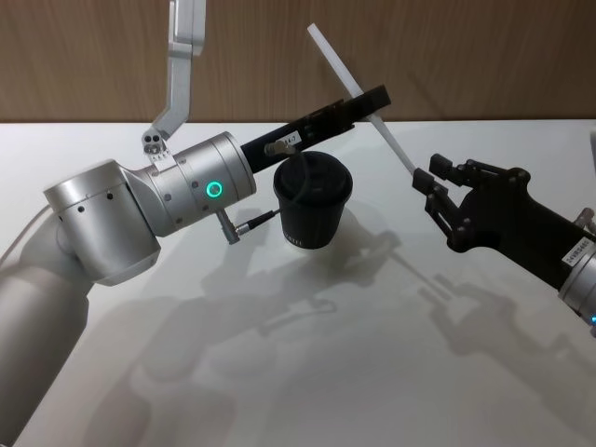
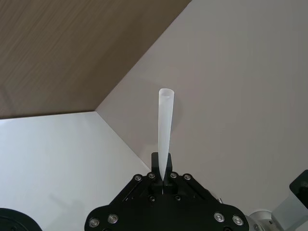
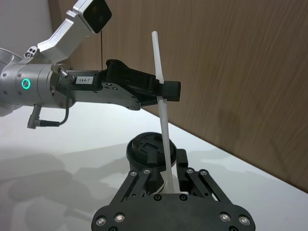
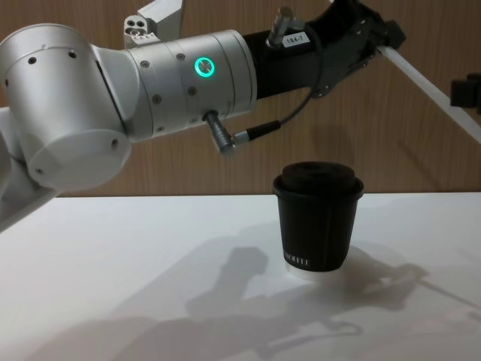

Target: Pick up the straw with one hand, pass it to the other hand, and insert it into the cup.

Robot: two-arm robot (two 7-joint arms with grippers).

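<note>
On the table [image 1: 279,372] stands the cup [image 1: 312,200], its domed lid on. Just above it the outstretched left gripper [image 1: 377,98] clamps the tilted straw [image 1: 358,93]; the right gripper [image 1: 430,191] gapes about its lower end.

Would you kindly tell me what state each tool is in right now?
Left tool: shut on the straw.
Right tool: open; the straw's lower end reaches it.

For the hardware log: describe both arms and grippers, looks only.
The left arm is thick silver cylinders with a glowing green ring light and a black cable. The left gripper, with white label 184-7, and right gripper are black two-finger linkages with silver screws. The right wrist is silver.
</note>
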